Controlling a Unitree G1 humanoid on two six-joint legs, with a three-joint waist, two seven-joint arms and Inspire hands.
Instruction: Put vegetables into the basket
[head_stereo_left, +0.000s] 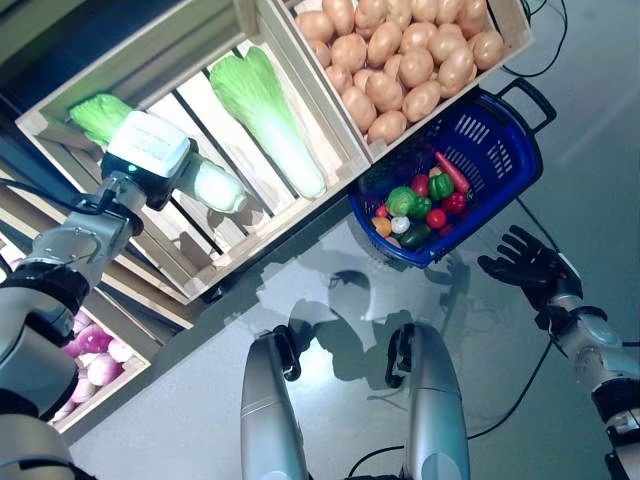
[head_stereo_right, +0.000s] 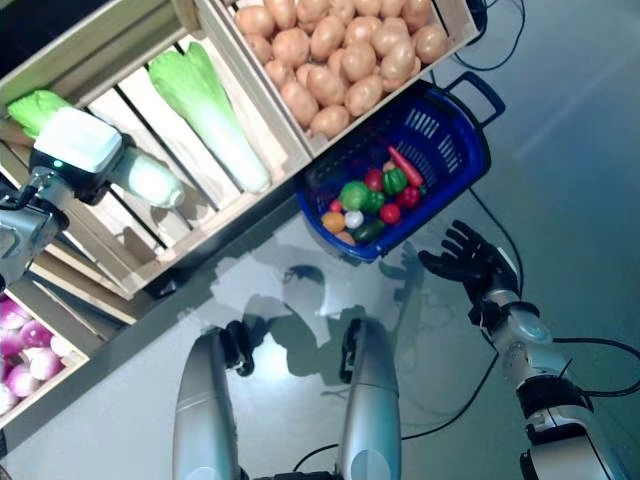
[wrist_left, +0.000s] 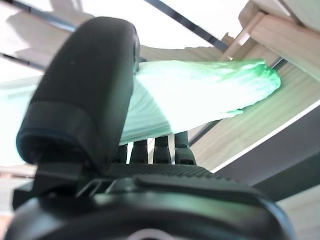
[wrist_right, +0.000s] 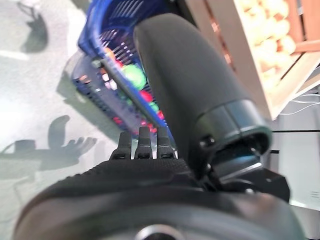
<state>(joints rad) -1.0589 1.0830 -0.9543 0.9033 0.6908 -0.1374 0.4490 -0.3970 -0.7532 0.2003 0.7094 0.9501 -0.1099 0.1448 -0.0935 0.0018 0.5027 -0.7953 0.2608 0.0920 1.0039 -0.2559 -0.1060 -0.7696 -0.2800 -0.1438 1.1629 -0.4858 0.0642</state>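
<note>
Cabbage (head_stereo_left: 205, 180) sits in the slatted wooden crate (head_stereo_left: 200, 270) at upper left of the head views, and the left hand (wrist_left: 157, 150) is on it: fingers beneath, thumb above, curled round the pale stalk end. A second cabbage (head_stereo_left: 265, 115) lies beside it in the same crate. At centre right, the blue basket (head_stereo_left: 505, 150) rests on the floor holding mixed vegetables (head_stereo_left: 425, 205). Lower right, the right hand (head_stereo_left: 525, 262) hovers near the basket, fingers spread, holding nothing.

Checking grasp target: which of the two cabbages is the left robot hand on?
The outer cabbage, under the left robot hand; the other cabbage lies untouched beside the potato crate.
</note>
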